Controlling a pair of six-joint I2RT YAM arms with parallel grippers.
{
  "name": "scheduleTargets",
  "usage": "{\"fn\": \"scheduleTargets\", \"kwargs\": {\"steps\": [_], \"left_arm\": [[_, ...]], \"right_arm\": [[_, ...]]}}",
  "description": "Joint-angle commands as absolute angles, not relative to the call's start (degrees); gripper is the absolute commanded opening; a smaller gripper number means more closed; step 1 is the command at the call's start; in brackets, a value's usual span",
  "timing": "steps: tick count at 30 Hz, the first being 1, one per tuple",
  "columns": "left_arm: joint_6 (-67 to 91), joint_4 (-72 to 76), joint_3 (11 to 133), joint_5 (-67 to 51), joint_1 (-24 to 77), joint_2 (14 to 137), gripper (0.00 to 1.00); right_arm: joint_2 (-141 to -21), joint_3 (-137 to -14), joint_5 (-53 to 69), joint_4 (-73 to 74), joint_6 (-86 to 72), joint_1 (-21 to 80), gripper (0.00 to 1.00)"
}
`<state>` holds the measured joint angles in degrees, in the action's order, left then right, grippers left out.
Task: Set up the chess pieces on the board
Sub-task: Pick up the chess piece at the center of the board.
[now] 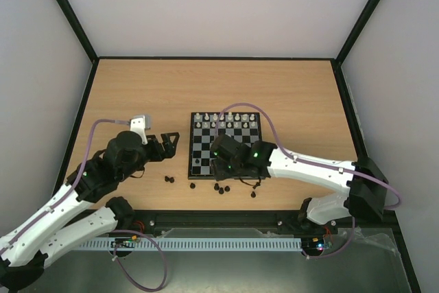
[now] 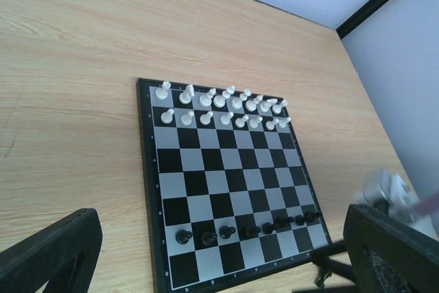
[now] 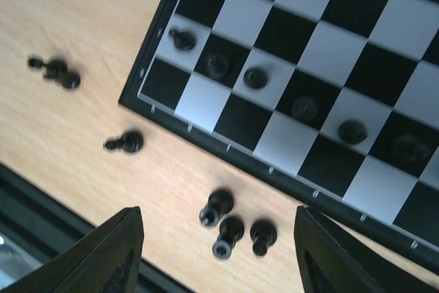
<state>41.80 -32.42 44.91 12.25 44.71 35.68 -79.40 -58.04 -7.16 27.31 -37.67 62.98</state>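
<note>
Right end effector (image 3: pixel 218 219) gapes empty over the black-and-grey checked board (image 3: pixel 240 15) and its tiny black pieces (image 3: pixel 255 77).

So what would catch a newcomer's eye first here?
The board has white pieces lined up in its two far rows and a line of black pieces one row in from its near edge. Loose black pieces lie on the table just off that edge, below the right tool, which is open and empty.

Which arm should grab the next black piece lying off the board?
Right, probably. The right end effector hangs open directly over three loose black pieces by the board's near edge. The left end effector sits off to the board's left.
</note>
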Motion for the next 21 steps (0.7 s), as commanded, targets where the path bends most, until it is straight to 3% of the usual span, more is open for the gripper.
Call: {"fn": "scheduleTargets", "kwargs": {"steps": [1,21], "left_arm": [[42.2,-31.1,43.7,13.1,44.5,37.7,1.0],[44.1,-33.6,42.8,14.6,44.5,31.1,0.99]], "right_arm": [[-78.2,-54.9,-9.1,31.0,-39.1,67.4,0.59],[-94.2,-60.5,-11.3,30.3,-38.9,71.5,0.37]]}}
